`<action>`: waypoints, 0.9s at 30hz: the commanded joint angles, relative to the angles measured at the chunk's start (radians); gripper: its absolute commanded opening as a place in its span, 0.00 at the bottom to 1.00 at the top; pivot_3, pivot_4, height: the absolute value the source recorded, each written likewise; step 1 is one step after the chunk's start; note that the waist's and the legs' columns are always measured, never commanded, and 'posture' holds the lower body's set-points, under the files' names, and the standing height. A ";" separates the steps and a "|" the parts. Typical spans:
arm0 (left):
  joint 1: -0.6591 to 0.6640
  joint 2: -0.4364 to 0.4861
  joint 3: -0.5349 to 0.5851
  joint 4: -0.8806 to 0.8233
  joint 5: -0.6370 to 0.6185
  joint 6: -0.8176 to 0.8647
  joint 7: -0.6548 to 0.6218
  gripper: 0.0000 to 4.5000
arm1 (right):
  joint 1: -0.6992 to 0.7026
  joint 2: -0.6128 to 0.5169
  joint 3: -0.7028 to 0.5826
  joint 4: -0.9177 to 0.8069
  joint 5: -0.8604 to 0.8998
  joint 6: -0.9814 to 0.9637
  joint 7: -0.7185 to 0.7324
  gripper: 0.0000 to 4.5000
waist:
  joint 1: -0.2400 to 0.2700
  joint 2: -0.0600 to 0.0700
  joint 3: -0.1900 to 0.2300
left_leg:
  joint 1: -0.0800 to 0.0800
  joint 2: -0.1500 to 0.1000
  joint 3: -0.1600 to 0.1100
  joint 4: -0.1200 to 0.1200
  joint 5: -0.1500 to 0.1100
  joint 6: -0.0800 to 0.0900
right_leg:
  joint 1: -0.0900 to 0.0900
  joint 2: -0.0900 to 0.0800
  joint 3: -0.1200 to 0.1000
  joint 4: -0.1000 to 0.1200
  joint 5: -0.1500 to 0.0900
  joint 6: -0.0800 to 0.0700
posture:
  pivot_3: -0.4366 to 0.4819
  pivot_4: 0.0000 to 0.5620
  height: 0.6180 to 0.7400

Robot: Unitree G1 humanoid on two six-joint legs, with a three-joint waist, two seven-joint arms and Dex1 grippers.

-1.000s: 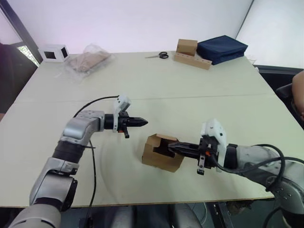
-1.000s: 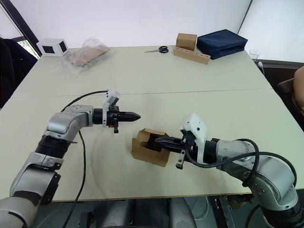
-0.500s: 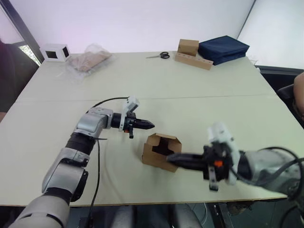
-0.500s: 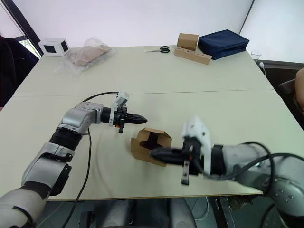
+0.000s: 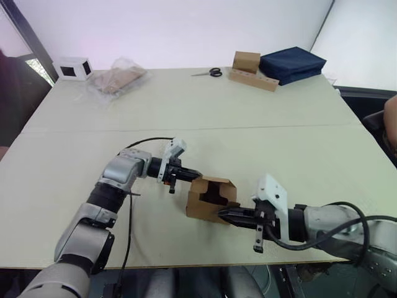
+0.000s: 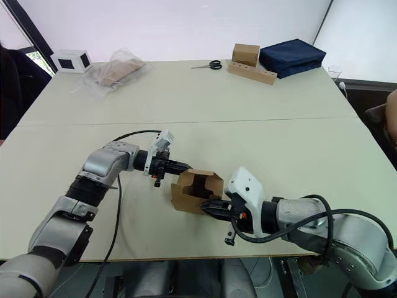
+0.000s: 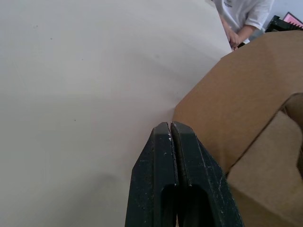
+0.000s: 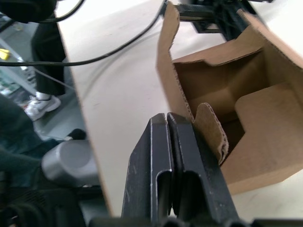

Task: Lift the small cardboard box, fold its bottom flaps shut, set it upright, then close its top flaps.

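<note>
A small cardboard box (image 5: 209,198) of plain brown corrugated card lies on a pale table (image 5: 248,118), near its front edge and between the robot's two arms. Its open end faces up and towards the camera, showing a dark hollow inside, and its flaps stand loose around that opening. The left gripper (image 5: 194,174) reaches in from the left with its two black fingers pressed tightly together, grasping nothing; the tip sits right at the box's upper left edge, and the left wrist view shows it just against the cardboard wall. The right gripper (image 5: 224,213) comes in from the right at the box's near lower corner, its fingers likewise clenched together and empty, the tip lying right beside a curled flap at the open end. At the far side of the table, well apart from the arms, rest a white cube box (image 5: 72,68) with a dark window, a clear plastic bag (image 5: 116,77), a pair of scissors (image 5: 207,72), a brown box on a long cardboard strip (image 5: 250,70), and a dark blue cloth case (image 5: 291,64).
</note>
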 commanded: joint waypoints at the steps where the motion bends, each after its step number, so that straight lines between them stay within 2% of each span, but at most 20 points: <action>1: 0.011 0.007 0.022 -0.049 -0.023 0.016 0.009 0.00 | -0.022 0.011 0.011 0.003 -0.041 -0.027 0.026 0.00 | -0.001 0.000 0.000 | 0.000 0.000 0.000 0.000 0.000 0.000 | 0.000 0.000 0.000 0.000 0.000 0.000 | 0.48 0.27 1.00; 17: 0.049 0.003 0.024 -0.116 -0.041 0.036 0.051 0.00 | -0.078 0.123 0.066 0.067 -0.113 -0.012 0.031 0.00 | -0.002 0.000 0.000 | 0.000 0.000 0.000 0.000 0.000 0.000 | 0.000 0.000 0.000 0.000 0.000 0.000 | 0.48 0.27 1.00; 27: 0.054 -0.016 0.026 -0.126 -0.045 0.026 0.080 0.00 | -0.097 0.146 0.095 0.123 -0.165 -0.007 0.052 0.00 | -0.002 0.000 0.000 | 0.000 0.000 0.000 0.000 0.000 0.000 | 0.000 0.000 0.000 0.000 0.000 0.000 | 0.48 0.27 1.00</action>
